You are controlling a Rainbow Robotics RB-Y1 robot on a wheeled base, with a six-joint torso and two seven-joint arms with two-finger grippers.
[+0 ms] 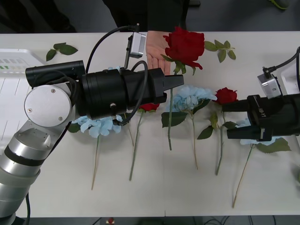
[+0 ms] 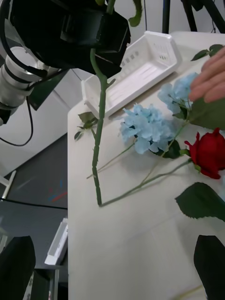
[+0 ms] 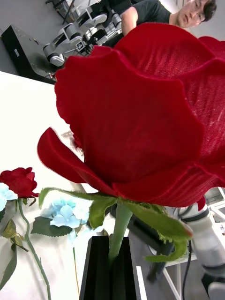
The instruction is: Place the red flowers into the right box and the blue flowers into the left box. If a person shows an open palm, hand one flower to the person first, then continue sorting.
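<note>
Risk of a dropped handover: left gripper (image 1: pixel 180 80) jaws pinch the red rose (image 1: pixel 185 45) by its thin stem, bloom over the person's open palm (image 1: pixel 156 49) at the bench far edge, so early release or stem slip lands it on the bench; right gripper (image 1: pixel 224 121) jaws spread, idle.

Even, bright overhead light falls on the white table (image 1: pixel 154 197); shadows under the stems are faint and soft, with a broader soft shade beneath the left arm (image 1: pixel 93 93). No harsh glare, though the table's near edge looks slightly washed out. In the left wrist view the held rose (image 3: pixel 140 112) sits so close that its petals show their fabric weave, and the room behind is fairly clear. The right wrist view's near fingers (image 2: pixel 16 267) are dark, unfocused blobs
</note>
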